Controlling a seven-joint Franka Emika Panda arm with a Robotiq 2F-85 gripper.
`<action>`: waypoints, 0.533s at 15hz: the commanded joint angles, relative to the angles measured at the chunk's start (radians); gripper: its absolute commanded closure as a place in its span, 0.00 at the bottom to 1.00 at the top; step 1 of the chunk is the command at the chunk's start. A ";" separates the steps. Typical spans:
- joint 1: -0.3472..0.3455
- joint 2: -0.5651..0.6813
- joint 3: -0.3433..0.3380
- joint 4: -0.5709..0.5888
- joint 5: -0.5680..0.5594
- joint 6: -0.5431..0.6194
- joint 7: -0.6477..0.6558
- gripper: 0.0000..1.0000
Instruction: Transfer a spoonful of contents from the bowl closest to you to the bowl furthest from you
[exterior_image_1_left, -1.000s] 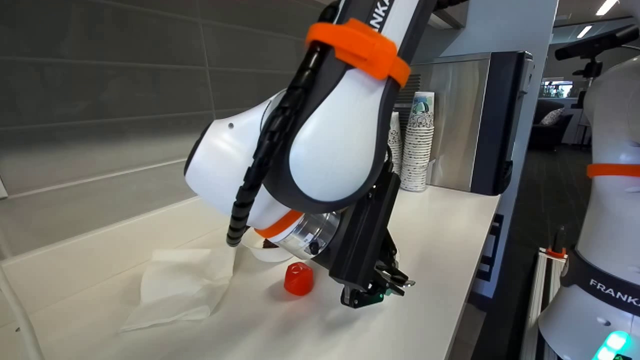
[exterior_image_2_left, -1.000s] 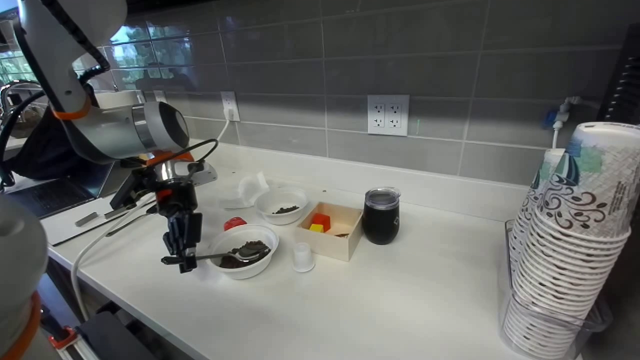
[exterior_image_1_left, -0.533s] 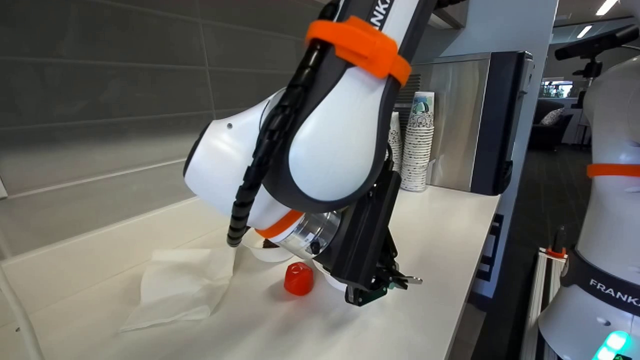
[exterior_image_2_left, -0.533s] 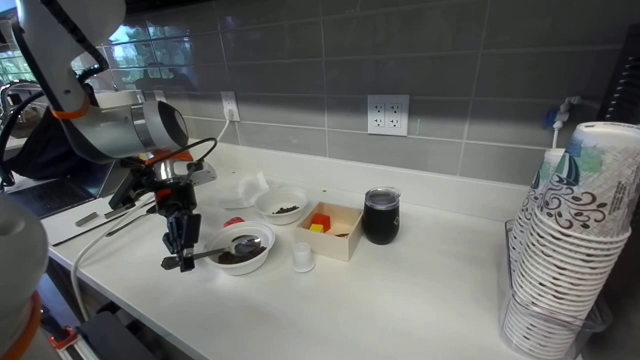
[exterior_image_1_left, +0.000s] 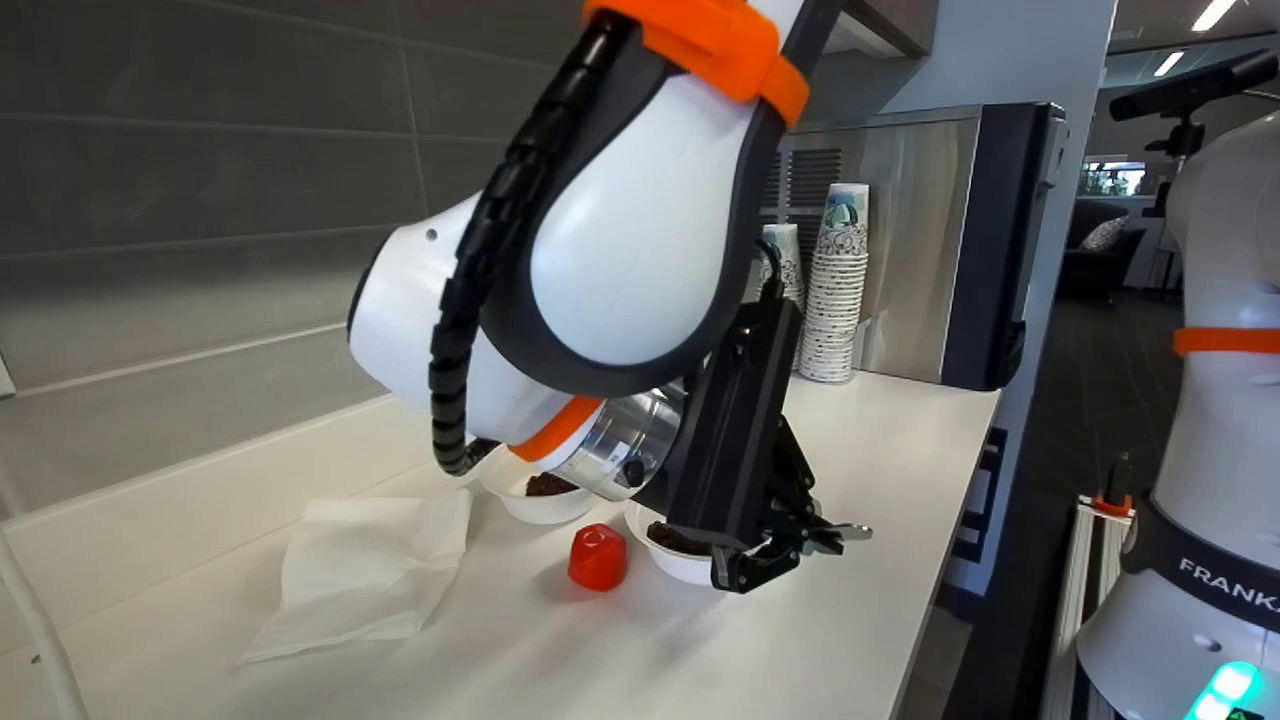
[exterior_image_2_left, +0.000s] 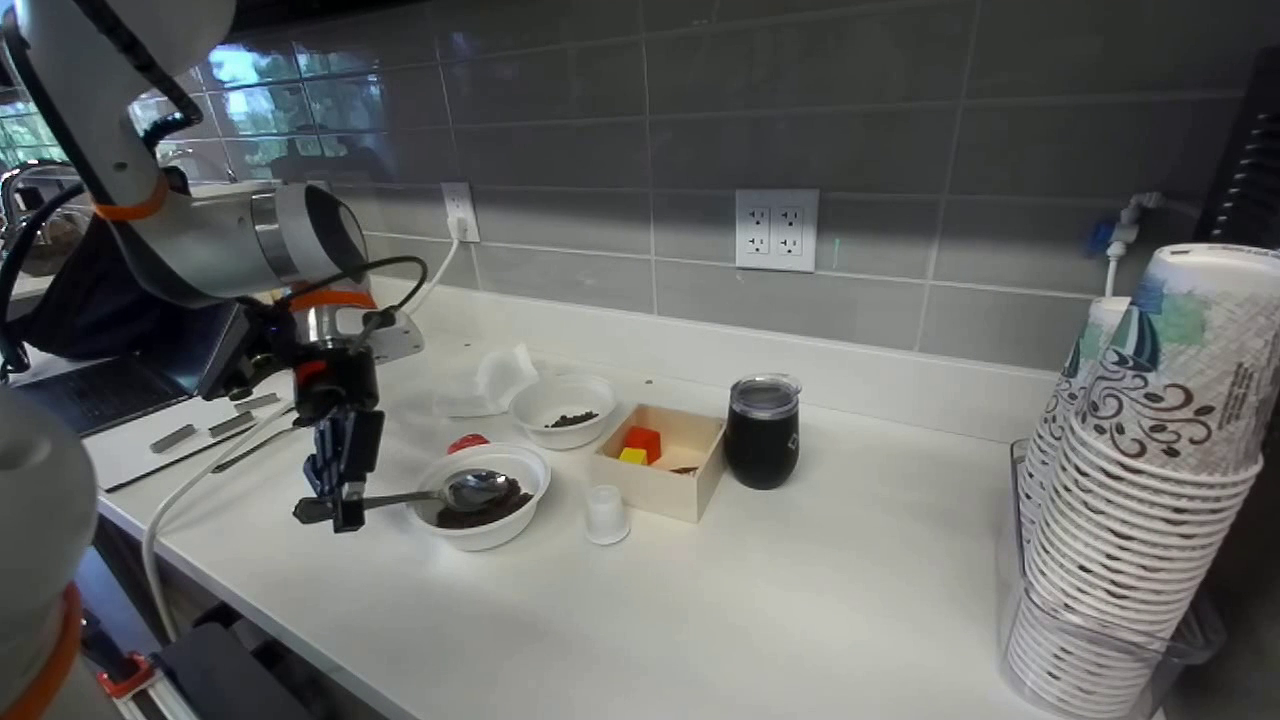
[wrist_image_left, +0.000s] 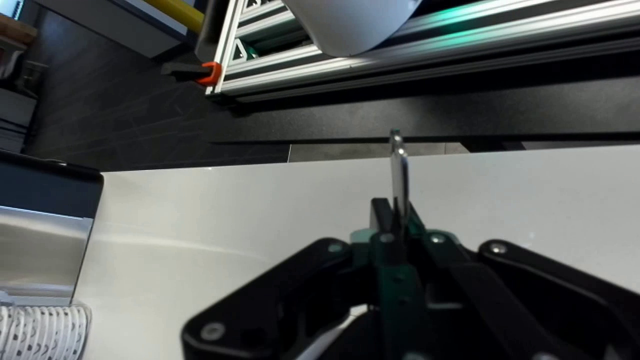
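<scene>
My gripper (exterior_image_2_left: 348, 505) is shut on a metal spoon (exterior_image_2_left: 475, 488). The gripper also shows in an exterior view (exterior_image_1_left: 815, 538) and in the wrist view (wrist_image_left: 395, 222), where the spoon's handle end (wrist_image_left: 400, 172) sticks out between the fingertips. The spoon's bowl is over the nearer white bowl (exterior_image_2_left: 538, 468), which holds dark crumbly contents; it shows partly hidden behind the gripper in an exterior view (exterior_image_1_left: 685, 570). I cannot tell whether the spoon carries anything. The further white bowl (exterior_image_2_left: 535, 405) holds a small dark heap; it also shows in an exterior view (exterior_image_1_left: 540, 510).
A red object (exterior_image_1_left: 597, 558) sits beside both bowls. A white napkin (exterior_image_1_left: 360, 580), a small plastic cup (exterior_image_2_left: 606, 515), a wooden box (exterior_image_2_left: 655, 490) with red and yellow blocks, a black tumbler (exterior_image_2_left: 762, 440) and stacked paper cups (exterior_image_2_left: 1150, 520) stand around. The counter's front edge (exterior_image_2_left: 300, 650) is near.
A second ago the spoon was down in the dark contents. It has come up and back toward the robot with the gripper. The nearer bowl shifted slightly the same way, early on.
</scene>
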 joint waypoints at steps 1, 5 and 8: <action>-0.006 -0.084 0.002 0.013 0.044 -0.076 -0.064 0.99; -0.044 -0.141 -0.016 -0.019 0.094 0.025 -0.162 0.99; -0.071 -0.166 -0.033 -0.044 0.169 0.089 -0.232 0.99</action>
